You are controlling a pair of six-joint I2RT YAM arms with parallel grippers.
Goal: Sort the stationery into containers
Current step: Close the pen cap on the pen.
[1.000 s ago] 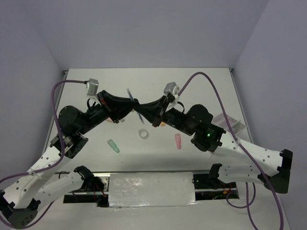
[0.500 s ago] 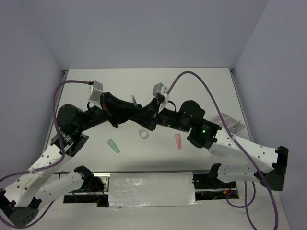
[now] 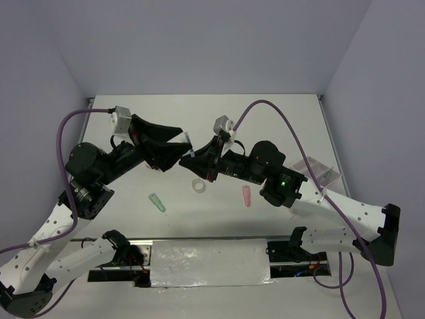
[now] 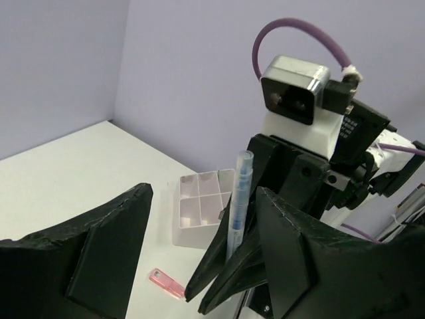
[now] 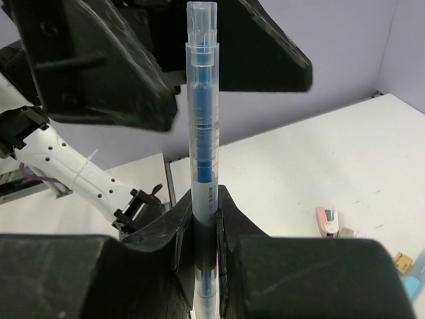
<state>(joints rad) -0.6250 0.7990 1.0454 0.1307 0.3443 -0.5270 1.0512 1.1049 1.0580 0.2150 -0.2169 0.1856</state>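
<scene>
**Top view.** You have the right gripper (image 3: 192,158) clamped on the blue pen (image 3: 188,137), above the middle of the tabletop (image 3: 279,119). The left gripper (image 3: 180,141) faces it with its fingers spread. The tray (image 3: 319,171) sits against the right edge, about halfway along it. From here you cannot tell what its compartments hold. The tape ring (image 3: 198,185) lies near the centre of the tabletop. The green marker (image 3: 157,202) lies left of the ring, toward the near edge. The pink marker (image 3: 246,195) lies right of the ring. Any lettering is too small to read.

**Left wrist view.** The left fingers stand well apart. The pen rises upright between them and touches neither. Its lower end is pinched in the right gripper's black fingers. Behind the pen, the tray shows crossing dividers that form several compartments. The pink marker lies on the surface just in front of the tray. The silver wrist camera (image 4: 295,100) sits above the right gripper, and no marking on it is legible.

**Right wrist view.** The right fingers are pressed together on the pen's clear barrel, which shows a blue core. The capped end points up. There is faint print on the barrel just above the fingers, too blurred to read. A pink-and-white piece (image 5: 329,220) and a tan piece (image 5: 401,259) lie on the tabletop beyond, near each other.
</scene>
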